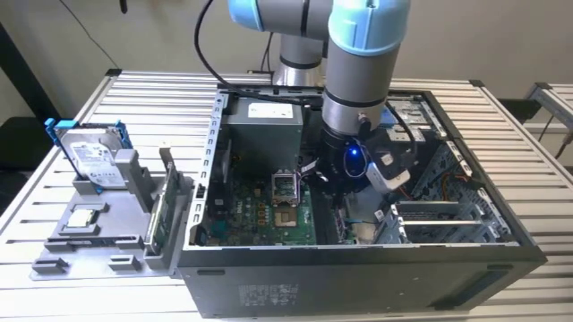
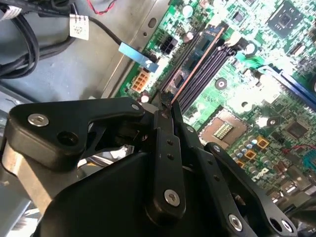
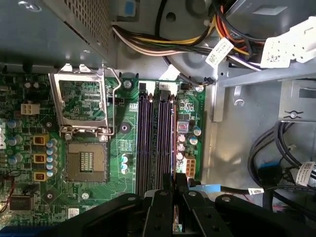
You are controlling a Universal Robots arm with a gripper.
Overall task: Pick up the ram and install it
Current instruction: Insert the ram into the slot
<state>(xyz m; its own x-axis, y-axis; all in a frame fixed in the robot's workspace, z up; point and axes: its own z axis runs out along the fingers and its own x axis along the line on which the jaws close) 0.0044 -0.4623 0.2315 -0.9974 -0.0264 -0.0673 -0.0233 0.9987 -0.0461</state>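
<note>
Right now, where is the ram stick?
The ram is inside the computer case, standing in the memory slots on the green motherboard, just beyond the gripper; the second wrist view shows it best.

a pale silver slatted metal surface [image 1: 117,100] fills the exterior view, its ribs running across under even, soft light. behind it stands a plain beige wall [image 1: 484,33]. a second slatted metal surface [image 1: 557,100] sits at the exterior view's right edge, above dark floor [image 1: 517,107].
</note>
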